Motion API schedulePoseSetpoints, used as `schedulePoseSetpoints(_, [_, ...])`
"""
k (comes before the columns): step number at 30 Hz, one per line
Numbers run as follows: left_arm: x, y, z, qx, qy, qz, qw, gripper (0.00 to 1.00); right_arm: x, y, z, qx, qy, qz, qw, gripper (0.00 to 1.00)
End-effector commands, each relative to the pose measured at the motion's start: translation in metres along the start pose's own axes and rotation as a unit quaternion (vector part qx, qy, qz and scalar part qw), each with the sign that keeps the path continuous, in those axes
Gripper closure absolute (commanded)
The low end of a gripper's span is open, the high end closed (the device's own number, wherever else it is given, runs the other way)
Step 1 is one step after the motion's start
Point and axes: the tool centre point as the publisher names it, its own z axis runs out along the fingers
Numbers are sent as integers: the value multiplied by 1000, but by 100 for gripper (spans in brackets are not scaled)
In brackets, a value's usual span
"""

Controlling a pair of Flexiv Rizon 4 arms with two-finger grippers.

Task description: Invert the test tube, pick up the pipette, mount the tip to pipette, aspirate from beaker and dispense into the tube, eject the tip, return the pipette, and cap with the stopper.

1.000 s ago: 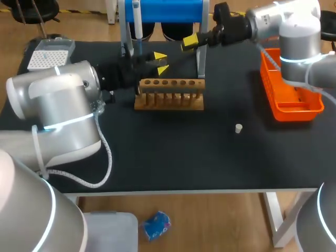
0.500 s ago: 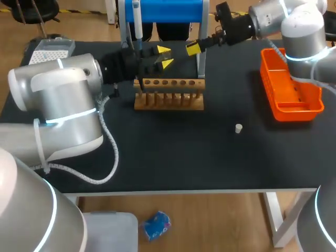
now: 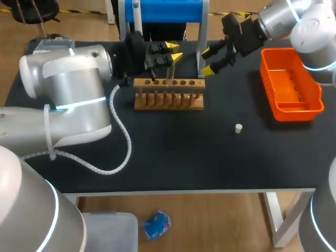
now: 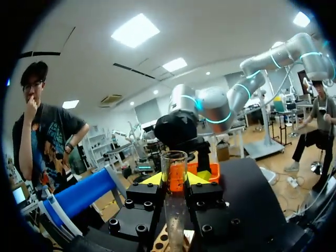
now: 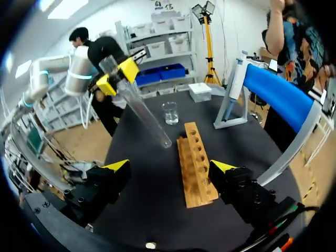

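A clear test tube (image 5: 139,113) hangs tilted over the far end of the wooden rack (image 3: 169,95), its rounded end pointing down toward the rack. My left gripper (image 3: 173,51) is shut on it near its mouth. In the left wrist view the tube (image 4: 174,210) stands between the yellow tips, mouth away from the wrist. My right gripper (image 3: 210,60) is open and holds nothing, just right of the rack's far right corner. In the right wrist view its fingers (image 5: 170,168) straddle the rack (image 5: 197,163). The pipette (image 3: 137,21) hangs on the blue stand (image 3: 163,10). The white stopper (image 3: 238,128) lies on the mat.
An orange bin (image 3: 290,84) sits at the table's right edge. A glass beaker (image 5: 169,112) and a white tip box (image 5: 199,90) stand beyond the rack in the right wrist view. The stand's metal leg (image 3: 200,52) is close to my right gripper.
My left gripper has swung right and turned with the tube, bringing it over the rack. My right gripper has moved right and toward me, and its fingers have rotated.
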Motion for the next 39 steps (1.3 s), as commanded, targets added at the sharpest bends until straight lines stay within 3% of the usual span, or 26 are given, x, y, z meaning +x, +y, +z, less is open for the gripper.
schedulePoseSetpoints(1, [-4, -3, 2, -10, 8, -2, 1000, 100, 7, 7, -4, 25, -45, -11, 999, 0])
schedulePoseSetpoints(7, [-4, -3, 2, -10, 8, -2, 1000, 100, 7, 7, -4, 25, -45, -11, 999, 0])
schedulePoseSetpoints(13, [-20, -1, 14, 14, 20, -47, 999, 100, -5, -15, 4, 10, -52, -65, 996, 0])
schedulePoseSetpoints(24, [-34, 10, 33, 31, 39, -68, 996, 100, -15, -40, 10, -15, -18, -112, 993, 0])
schedulePoseSetpoints(39, [-48, 29, 38, 24, 39, -87, 995, 100, -28, -62, 35, -21, 11, -133, 991, 0])
